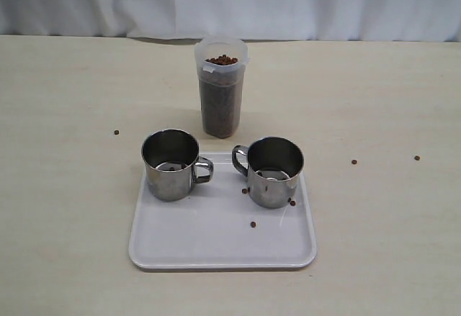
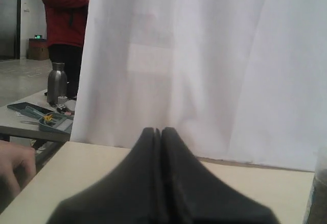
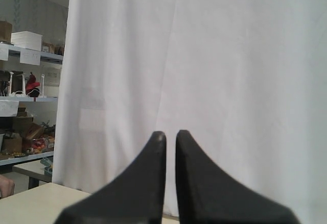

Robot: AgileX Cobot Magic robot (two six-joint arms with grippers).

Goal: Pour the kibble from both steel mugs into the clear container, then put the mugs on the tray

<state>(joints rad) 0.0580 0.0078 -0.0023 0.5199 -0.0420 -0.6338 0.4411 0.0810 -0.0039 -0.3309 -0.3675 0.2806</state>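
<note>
Exterior view: the clear container (image 1: pixel 222 93) stands upright on the table (image 1: pixel 72 201), midway between the table's left and right edges and toward its far edge, filled almost to the rim with kibble (image 1: pixel 220 111). Just nearer than it lies the tray (image 1: pixel 216 247), toward the table's near edge. Both steel mugs stand upright on the tray, the left mug (image 1: pixel 171 165) at its far left corner and the right mug (image 1: pixel 272 172) at its far right, handles turned toward each other. Both look empty or nearly so. A few stray pellets (image 1: pixel 253 224) lie on the tray and on the table to either side. Neither arm shows here.

Left wrist view: the left fingers (image 2: pixel 150 150) are pressed together with nothing between them, raised over the table and facing a white curtain (image 2: pixel 204 55).

Right wrist view: the right fingers (image 3: pixel 156 155) are closed to a thin slit, empty, also facing the curtain.

By my reading, pouring and placing are both done. No further grasp seems needed, except perhaps gathering the spilled pellets.
</note>
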